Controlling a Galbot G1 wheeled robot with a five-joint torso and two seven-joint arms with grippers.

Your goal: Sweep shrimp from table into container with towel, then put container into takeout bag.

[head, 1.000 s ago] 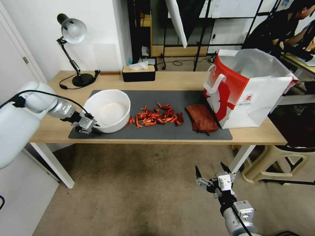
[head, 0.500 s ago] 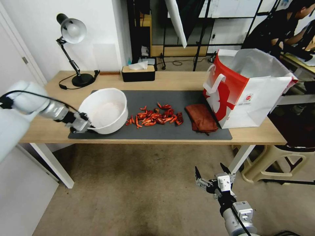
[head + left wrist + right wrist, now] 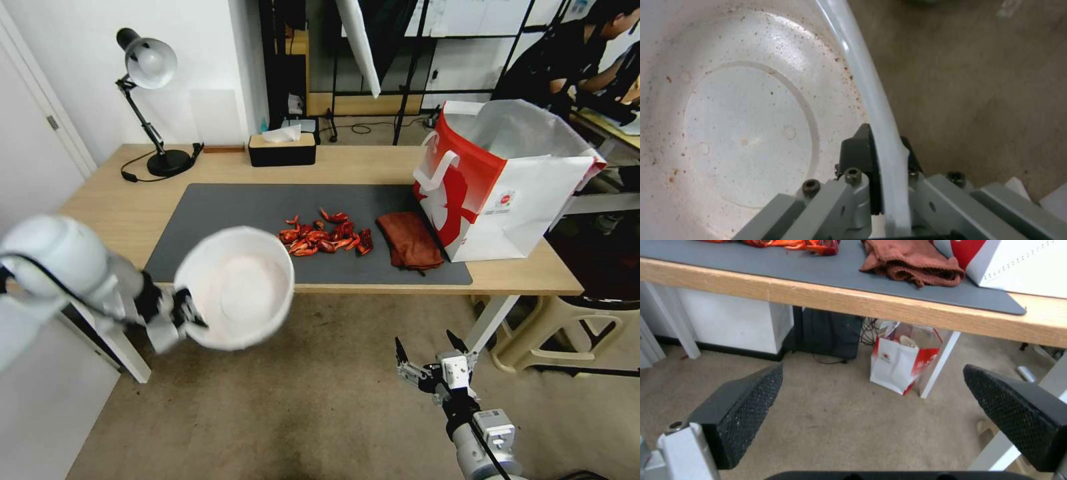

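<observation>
**Q:** Tool state?

**A:** I read the left gripper (image 3: 878,166) clamped on the rim of the container (image 3: 235,288), one finger inside the wall, one outside. I hold the bowl off the near edge of the table (image 3: 120,213), mouth tilted toward me, nothing in it.

**Q:** Where does the work lie from there?

**A:** The shrimp (image 3: 325,237) sit up and to its right on the grey mat (image 3: 220,207), the towel (image 3: 408,239) just beyond them. My right gripper (image 3: 431,352), jaws wide, hangs below the edge, nearer the towel. I judge it takes the towel.
</observation>
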